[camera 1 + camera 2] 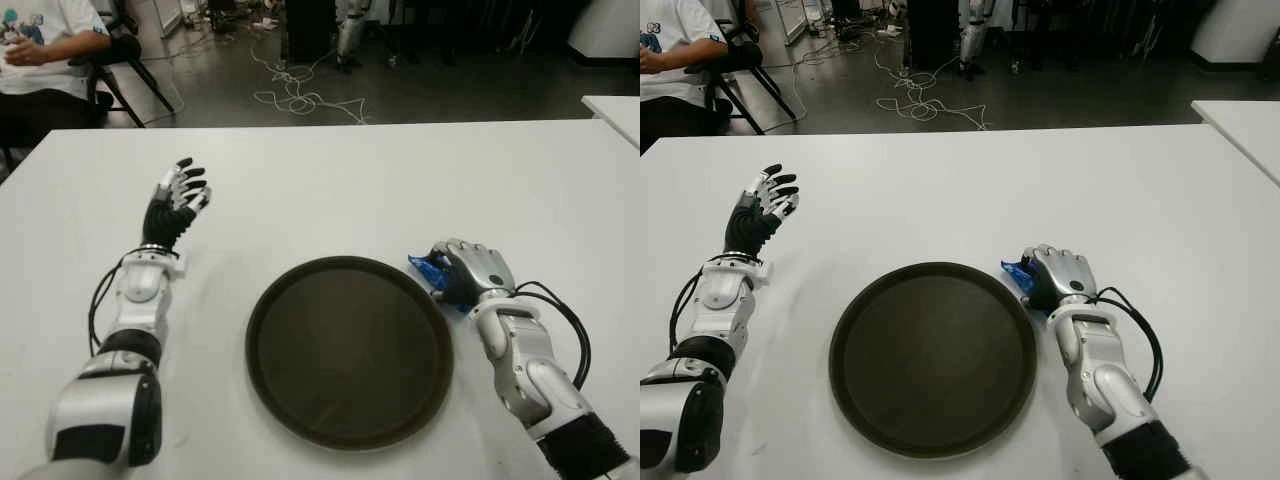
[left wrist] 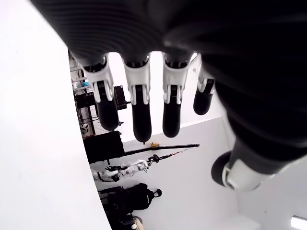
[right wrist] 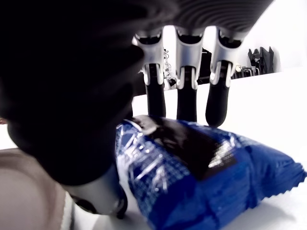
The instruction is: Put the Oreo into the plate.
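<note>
Right hand (image 1: pixel 472 273): fingers curled over the blue crinkly plastic Oreo packet (image 3: pixel 206 177), on the white table (image 1: pixel 400 180).
Round dark plate (image 1: pixel 349 348): just beside that hand's thumb side.
Left hand (image 1: pixel 176 203): fingers spread, holding nothing.

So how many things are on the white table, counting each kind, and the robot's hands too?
Round dark brown plate: 1
Blue crinkly Oreo packet: 1, under the right hand, not on the plate
Robot hands: 2, with the left hand empty
Total: 4
</note>
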